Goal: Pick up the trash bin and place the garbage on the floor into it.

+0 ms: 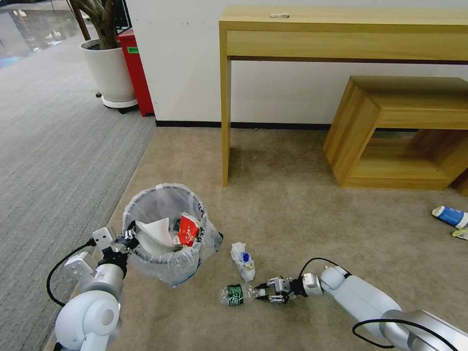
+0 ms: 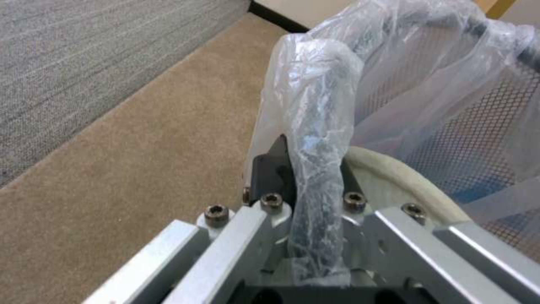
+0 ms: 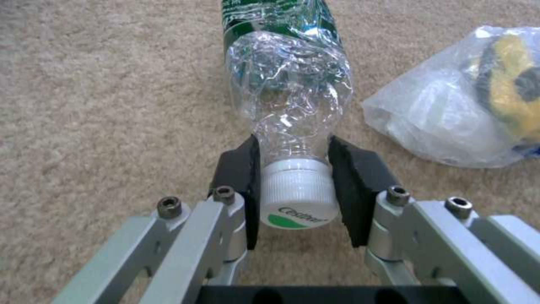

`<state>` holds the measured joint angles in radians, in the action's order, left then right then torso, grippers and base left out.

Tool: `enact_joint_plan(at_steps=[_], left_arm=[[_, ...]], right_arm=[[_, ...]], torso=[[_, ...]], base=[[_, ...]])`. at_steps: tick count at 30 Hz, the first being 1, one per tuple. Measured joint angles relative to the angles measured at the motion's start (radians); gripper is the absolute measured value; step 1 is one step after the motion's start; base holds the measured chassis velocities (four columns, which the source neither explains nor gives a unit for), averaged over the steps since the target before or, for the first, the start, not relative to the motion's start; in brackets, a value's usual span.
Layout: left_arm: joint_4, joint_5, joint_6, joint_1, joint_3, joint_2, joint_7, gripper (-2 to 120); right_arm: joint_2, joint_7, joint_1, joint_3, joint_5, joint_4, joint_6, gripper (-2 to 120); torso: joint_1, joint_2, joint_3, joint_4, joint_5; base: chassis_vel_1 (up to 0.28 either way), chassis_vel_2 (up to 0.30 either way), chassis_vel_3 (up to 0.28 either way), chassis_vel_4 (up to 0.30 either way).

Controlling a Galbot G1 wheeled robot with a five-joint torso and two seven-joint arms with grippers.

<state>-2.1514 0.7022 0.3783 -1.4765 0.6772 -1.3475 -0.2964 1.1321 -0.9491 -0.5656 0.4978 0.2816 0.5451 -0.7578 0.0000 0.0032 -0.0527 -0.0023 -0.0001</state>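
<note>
2 black pads (image 3: pixel 239 169) of the right gripper (image 1: pixel 267 292), low in the head view's centre, clamp the neck and white cap of the clear bottle (image 3: pixel 290 93), which lies on the carpet pointing left. At lower left, the left gripper (image 1: pixel 127 238) pinches the bagged rim of the trash bin (image 1: pixel 165 229), its fingers either side of the rim.
</note>
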Motion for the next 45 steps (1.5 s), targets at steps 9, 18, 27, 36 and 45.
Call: enact_joint_plan(at_steps=[9,18,27,36,45], left_arm=[[0.011,-0.007,0.0,0.0,-0.005,0.002,0.001,2],[0.044,-0.025,0.0,0.005,-0.017,0.008,0.005,2],[0.056,-0.03,0.001,0.008,-0.024,0.016,0.006,2],[0.068,-0.036,0.001,0.009,-0.034,0.021,0.009,2],[0.084,-0.037,0.002,0.016,-0.041,0.027,0.009,2]], right_arm=[[-0.05,-0.003,-0.013,-0.017,0.028,0.042,-0.004,26],[-0.154,0.014,-0.05,-0.077,0.146,0.214,0.025,26],[-0.202,0.034,-0.08,-0.116,0.199,0.342,0.042,26],[-0.246,0.042,-0.099,-0.171,0.245,0.46,0.059,26],[-0.291,0.041,-0.1,-0.221,0.288,0.539,0.071,26]], torso=[[0.0,0.0,0.0,0.0,0.0001],[0.0,0.0,0.0,-0.0001,0.0],[0.0,0.0,0.0,0.0,0.0002],[0.0,0.0,0.0,0.0,0.0001],[0.0,0.0,0.0,-0.0001,0.0]], base=[[0.0,0.0,0.0,0.0],[0.0,0.0,0.0,0.0],[0.0,0.0,0.0,0.0],[0.0,0.0,0.0,0.0],[0.0,0.0,0.0,0.0]])
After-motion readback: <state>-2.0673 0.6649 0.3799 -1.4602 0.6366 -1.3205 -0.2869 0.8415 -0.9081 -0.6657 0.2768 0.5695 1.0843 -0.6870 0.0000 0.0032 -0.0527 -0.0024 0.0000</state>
